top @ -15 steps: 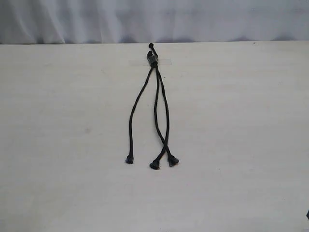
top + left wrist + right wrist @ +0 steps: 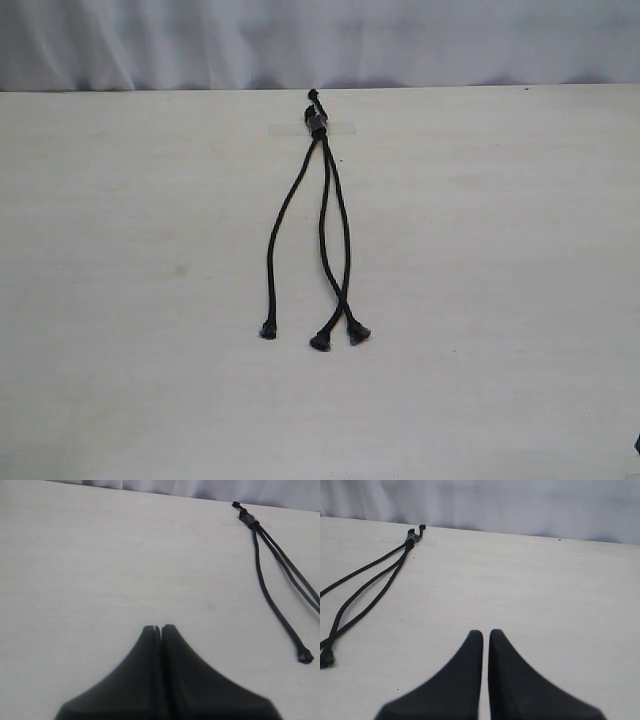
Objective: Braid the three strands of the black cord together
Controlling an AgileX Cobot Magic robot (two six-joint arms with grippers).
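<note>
While nothing is yet gripped, both pincers are seen pressed closed and empty over the table (image 2: 500,300): the left pincer (image 2: 161,628) and the right pincer (image 2: 486,632), two in all, neither judged plainly nearer. Between and beyond them one cord (image 2: 322,148) is laid, its long axis running straight away from them. Three knobbed ends (image 2: 320,342) come first, and two of the three strands (image 2: 270,260) are crossed just past them. The knot (image 2: 317,122) is found farthest, near the table's back edge.
</note>
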